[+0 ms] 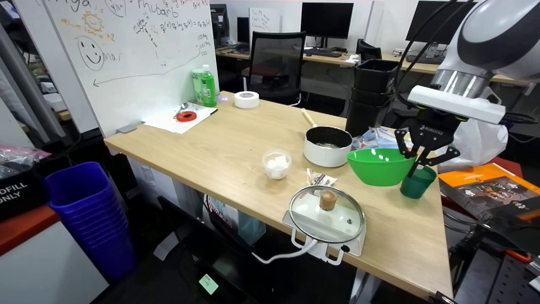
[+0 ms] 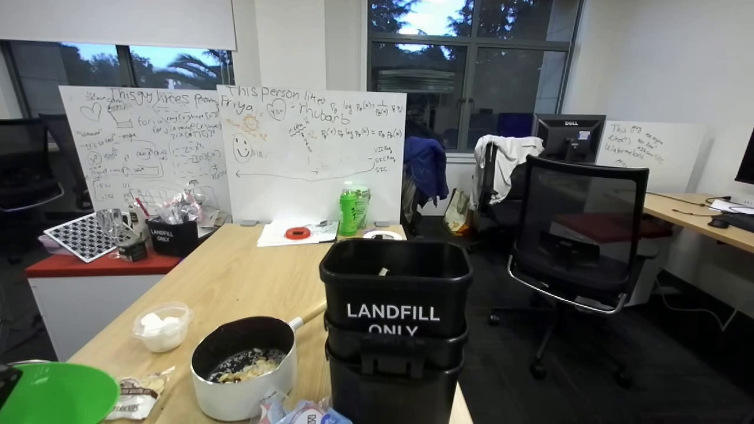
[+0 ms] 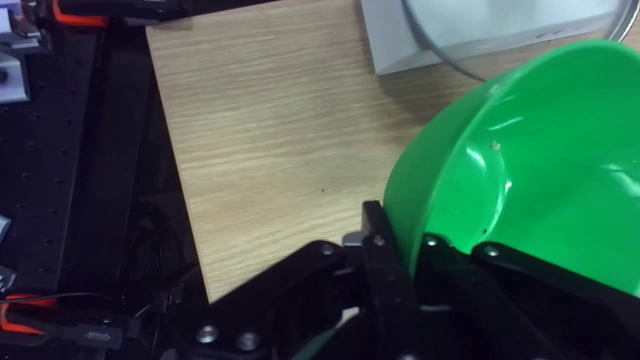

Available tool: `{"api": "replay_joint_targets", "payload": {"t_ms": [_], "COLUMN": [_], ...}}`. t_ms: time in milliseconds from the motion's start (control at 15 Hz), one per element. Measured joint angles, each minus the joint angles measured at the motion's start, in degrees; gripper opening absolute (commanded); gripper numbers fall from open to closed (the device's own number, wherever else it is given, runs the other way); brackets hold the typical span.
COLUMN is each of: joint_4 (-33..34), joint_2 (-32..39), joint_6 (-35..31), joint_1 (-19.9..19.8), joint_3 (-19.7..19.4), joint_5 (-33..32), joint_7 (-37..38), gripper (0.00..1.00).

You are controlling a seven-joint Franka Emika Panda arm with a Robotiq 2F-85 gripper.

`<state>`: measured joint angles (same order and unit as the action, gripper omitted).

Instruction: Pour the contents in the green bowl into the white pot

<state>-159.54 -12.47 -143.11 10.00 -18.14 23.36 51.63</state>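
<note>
On the gripper you can read "ROBOTIQ", and in an exterior view you will find "LANDFILL ONLY" in white capitals on the upper black bin, where the second word is partly covered from below, and also on the small black bin. You see "DELL" on the back of a monitor, and by hand "rhubarb" and "log" on the middle whiteboard, "for i in range" on the whiteboard beside it, and "Watermelon" on the distant whiteboard. The print on the small packet is too blurred for you to read.
</note>
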Motion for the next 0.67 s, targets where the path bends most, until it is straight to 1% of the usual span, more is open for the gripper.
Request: {"api": "replay_joint_targets", "payload": {"t_ms": [133,267,400,667], "joint_4": [-0.2,-0.3,-0.3,-0.2], "joint_2": [0.8,2.1,3.5,6.0], "joint_6": [2.1,2.9,3.3,2.7], "joint_1": [-4.1,-6.5,-7.7,-8.6], "joint_3": [1.3,3.0,4.7,7.7], "joint_5": [1.3,2.5,3.4,4.2], "joint_7": [-3.3,-5.3,-6.6,-7.3], "gripper": [0.01,0.01,0.01,0.01]}}
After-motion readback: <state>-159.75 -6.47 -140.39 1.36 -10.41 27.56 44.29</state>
